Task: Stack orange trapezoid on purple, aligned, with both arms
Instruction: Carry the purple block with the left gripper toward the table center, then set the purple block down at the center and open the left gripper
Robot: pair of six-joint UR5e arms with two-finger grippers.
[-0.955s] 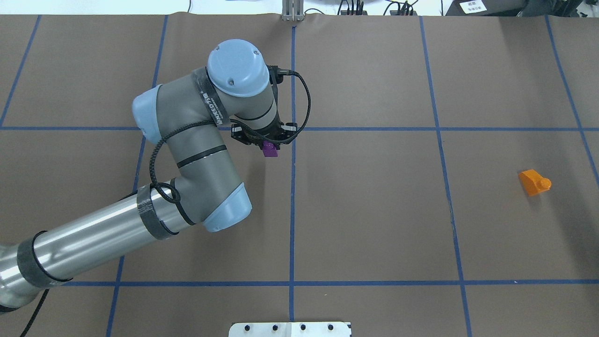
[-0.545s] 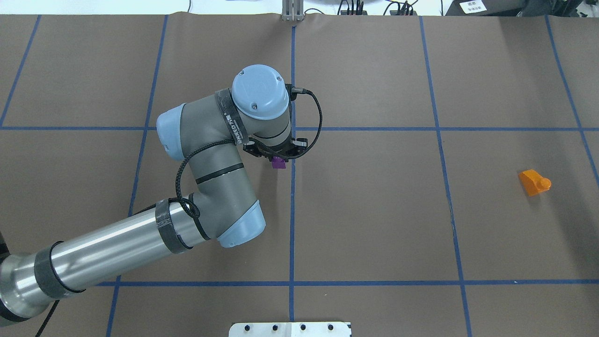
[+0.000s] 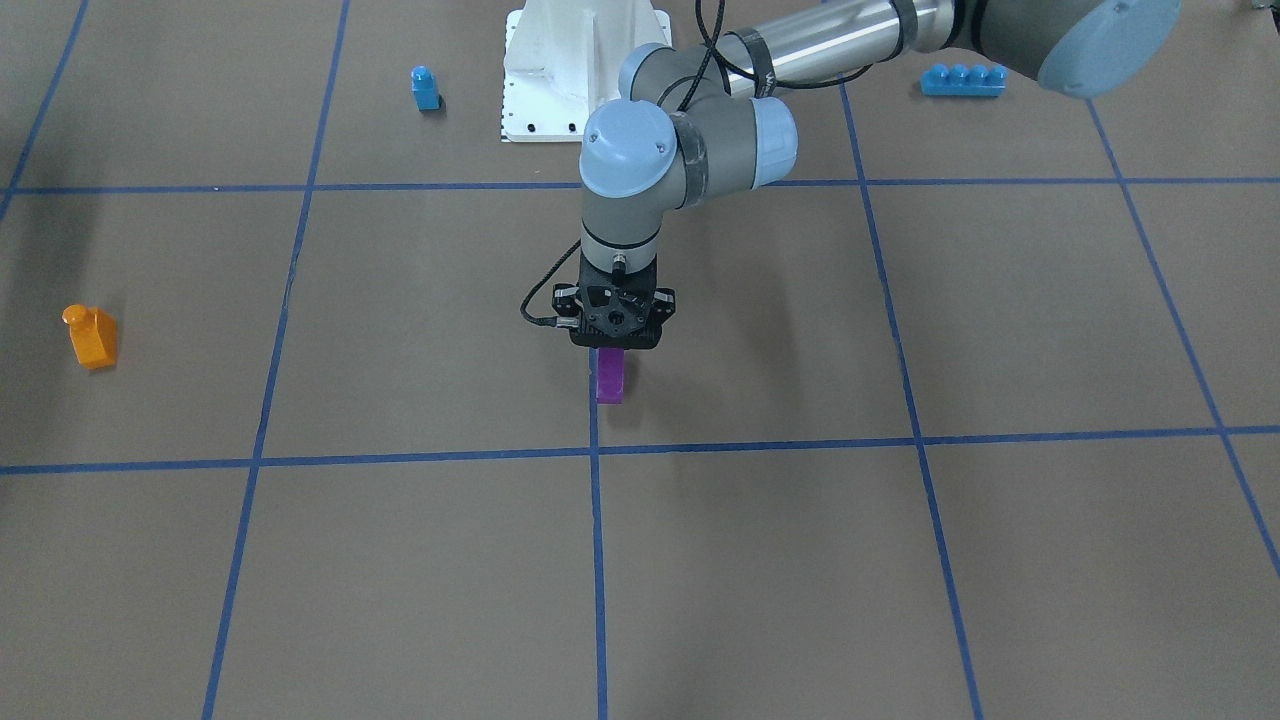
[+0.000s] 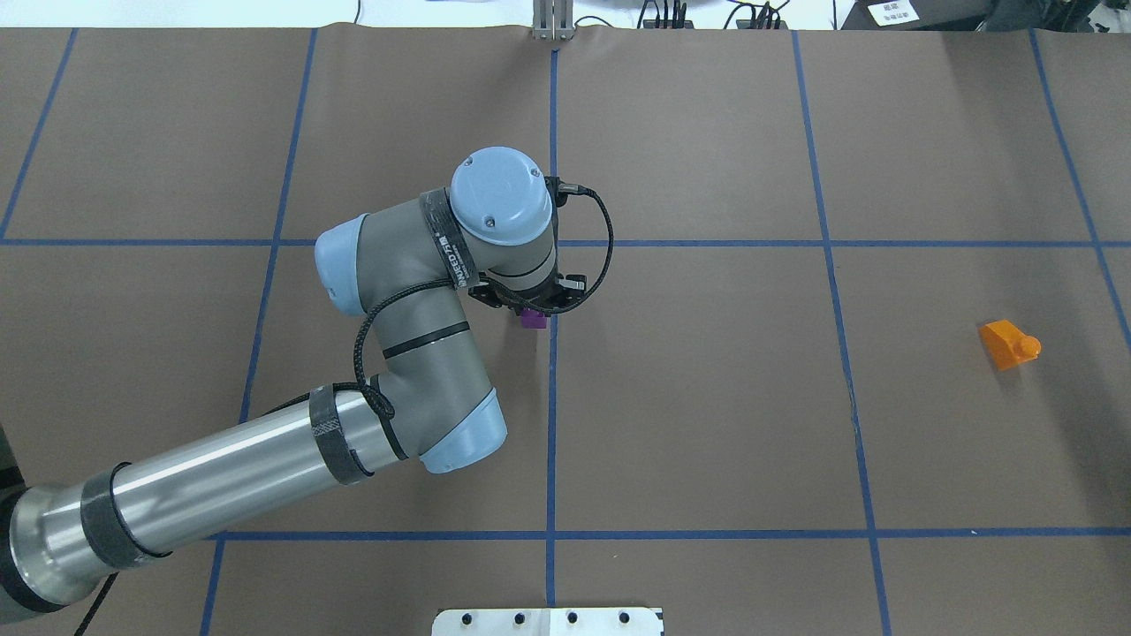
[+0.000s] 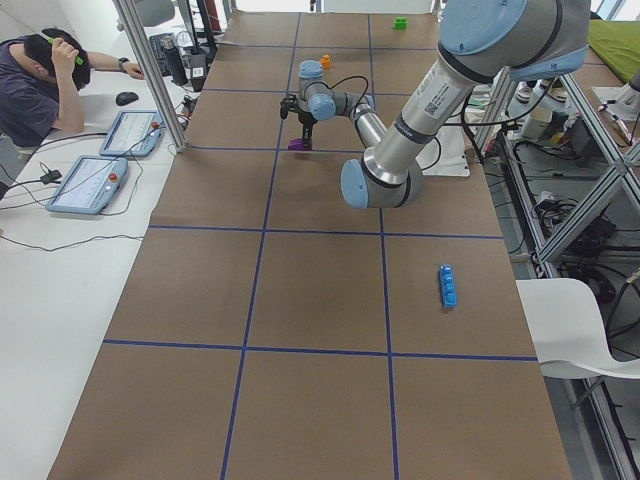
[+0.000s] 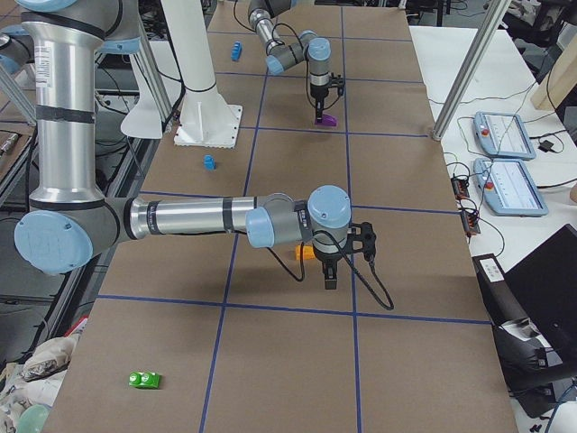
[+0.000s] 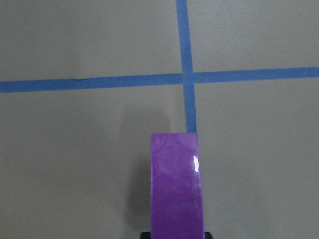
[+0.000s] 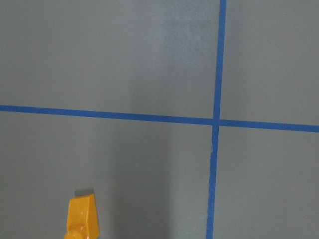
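In the exterior right view, nearest at centre frame, the right arm's black two-finger right gripper point(image 6: 330, 278) points down over the brown paper-covered table point(image 6: 270, 361). I cannot tell whether its fingers are apart or together. The small glossy orange plastic trapezoid brick point(image 4: 1007, 344) lies on the table just behind it, at the overhead frame's right-middle. Farther off, near the overhead frame's centre, the black left gripper point(image 3: 611, 350) is clamped on the small glossy purple plastic brick point(image 3: 610, 378), just beside a blue tape line point(image 4: 552, 397).
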